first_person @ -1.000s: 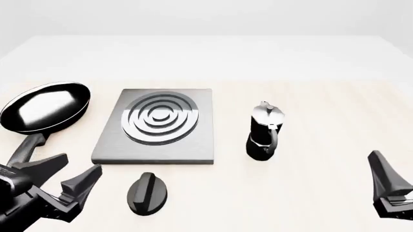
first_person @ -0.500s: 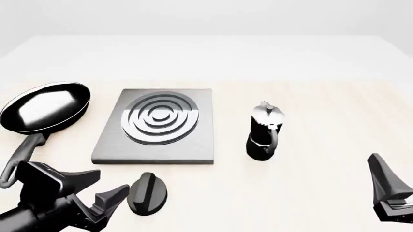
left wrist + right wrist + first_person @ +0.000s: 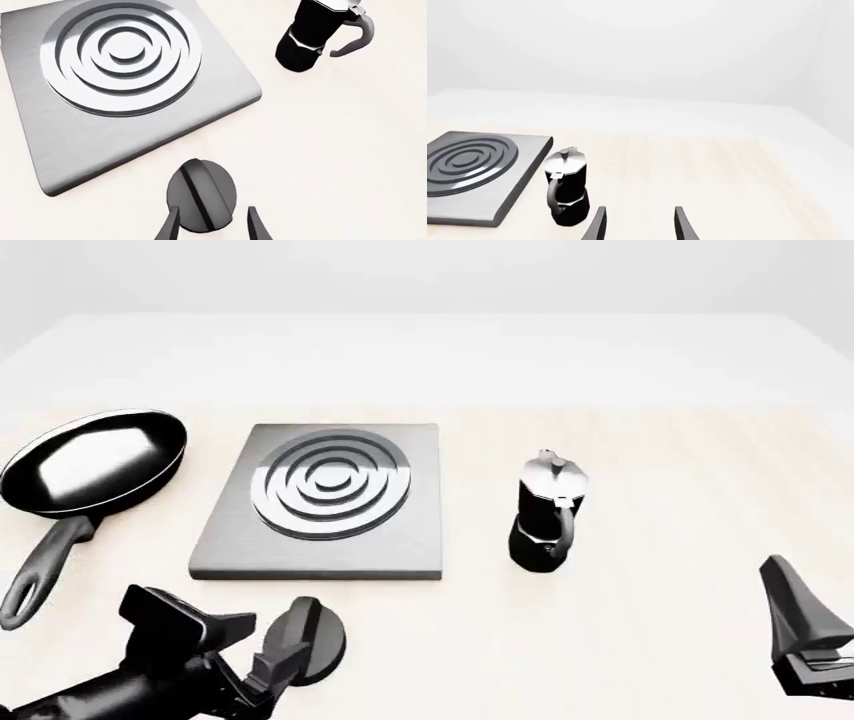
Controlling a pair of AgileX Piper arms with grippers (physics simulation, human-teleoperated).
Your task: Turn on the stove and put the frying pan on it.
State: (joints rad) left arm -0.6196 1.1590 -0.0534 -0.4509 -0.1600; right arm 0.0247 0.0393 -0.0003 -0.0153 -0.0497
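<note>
Left hand (image 3: 260, 652) reached knob (image 3: 306, 640), open.

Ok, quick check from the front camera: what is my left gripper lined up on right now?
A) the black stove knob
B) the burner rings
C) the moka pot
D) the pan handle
A. The left gripper sits at the black oval knob just in front of the stove, and in the left wrist view its open fingers straddle the knob's near end; the frying pan lies apart to the left.
</note>
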